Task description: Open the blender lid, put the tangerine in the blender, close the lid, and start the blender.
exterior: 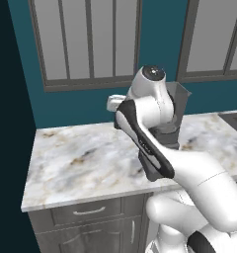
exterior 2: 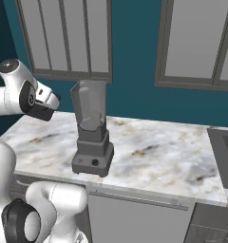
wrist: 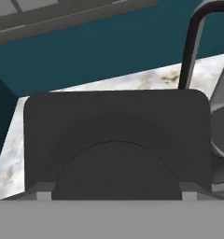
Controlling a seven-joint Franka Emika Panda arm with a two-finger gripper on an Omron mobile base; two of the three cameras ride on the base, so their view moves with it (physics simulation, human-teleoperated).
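The blender (exterior 2: pixel 92 137) stands on the marble counter (exterior 2: pixel 158 152) near its front edge, below the windows (exterior 2: pixel 68 38); its pitcher top is open. In the hand view the lid (wrist: pixel 116 140) — a dark rounded square — sits right against the camera, between the jaws, with the pitcher handle (wrist: pixel 191 46) at upper right; the jaws look wide and closed on the lid. The fingertips are hidden; the hand (exterior 2: pixel 42 104) hangs left of the pitcher — apart from it.

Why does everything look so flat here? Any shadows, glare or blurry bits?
Right base view: even light, no hard shadows or glare on the counter, and the blender is sharp. Left base view: equally crisp. Hand view: the dark lid up close looks flat and featureless, with clean edges.
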